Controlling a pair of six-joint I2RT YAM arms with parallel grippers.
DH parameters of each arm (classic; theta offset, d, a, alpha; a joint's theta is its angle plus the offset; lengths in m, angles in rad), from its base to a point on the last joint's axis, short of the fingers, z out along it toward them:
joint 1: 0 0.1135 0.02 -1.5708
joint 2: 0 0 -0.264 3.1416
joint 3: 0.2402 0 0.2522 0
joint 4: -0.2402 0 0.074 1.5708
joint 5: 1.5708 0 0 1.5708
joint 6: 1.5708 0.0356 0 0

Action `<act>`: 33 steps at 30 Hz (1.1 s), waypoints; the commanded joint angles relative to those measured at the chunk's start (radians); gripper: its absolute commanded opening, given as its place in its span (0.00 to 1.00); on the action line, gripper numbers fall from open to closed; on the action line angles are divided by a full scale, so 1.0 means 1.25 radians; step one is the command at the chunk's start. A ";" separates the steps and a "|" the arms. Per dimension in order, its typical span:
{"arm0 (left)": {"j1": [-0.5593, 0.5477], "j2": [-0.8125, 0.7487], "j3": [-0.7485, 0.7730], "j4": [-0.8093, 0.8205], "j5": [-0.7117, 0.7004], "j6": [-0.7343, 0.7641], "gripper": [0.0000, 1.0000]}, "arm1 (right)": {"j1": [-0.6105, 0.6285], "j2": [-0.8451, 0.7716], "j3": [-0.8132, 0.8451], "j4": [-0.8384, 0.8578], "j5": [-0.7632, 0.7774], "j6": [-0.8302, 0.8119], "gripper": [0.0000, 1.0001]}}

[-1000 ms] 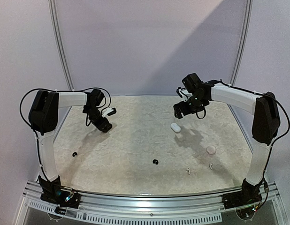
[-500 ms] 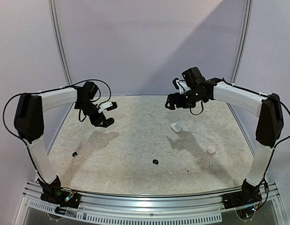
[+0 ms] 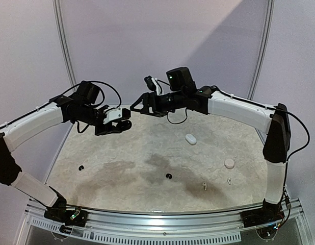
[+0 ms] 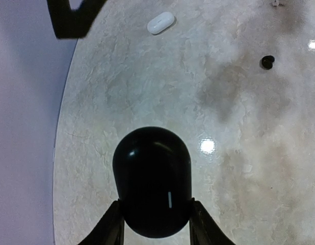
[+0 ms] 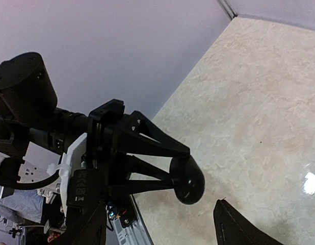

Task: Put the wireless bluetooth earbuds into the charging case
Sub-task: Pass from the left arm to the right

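The black charging case [image 4: 151,181] is a hard, glossy pebble, light but probably slippery (its rounded flanks give little purchase). The left claw [image 4: 155,227] is clamped across its lower sides and holds it in the air above the counter [image 4: 147,92]. A black earbud [image 3: 168,176] and a white earbud [image 3: 203,186] lie loose near the front of the counter. They look tiny and apt to roll, best pinched across the body. The right arm [image 3: 239,109] stretches far leftward, and the right claw [image 3: 138,106], fingers apart and empty, points at the case.

soft overhead light, white glare spots on the glossy table [image 4: 147,92], diffuse shadows.
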State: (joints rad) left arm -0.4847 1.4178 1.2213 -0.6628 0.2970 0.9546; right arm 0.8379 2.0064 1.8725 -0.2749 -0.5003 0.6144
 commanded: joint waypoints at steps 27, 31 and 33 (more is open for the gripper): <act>-0.065 -0.067 -0.067 0.128 -0.047 0.032 0.00 | 0.038 0.150 0.070 0.009 -0.137 0.030 0.00; -0.065 -0.095 -0.088 0.118 -0.017 0.016 0.39 | 0.034 0.125 0.067 0.001 -0.134 -0.017 0.00; -0.062 -0.108 -0.085 0.104 0.010 -0.042 0.83 | 0.029 0.110 0.058 -0.009 -0.124 -0.044 0.00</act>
State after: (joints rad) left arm -0.5392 1.3254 1.1275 -0.5282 0.2218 0.9733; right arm 0.8768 2.1742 1.9430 -0.2840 -0.6655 0.6418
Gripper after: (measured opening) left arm 0.457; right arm 0.222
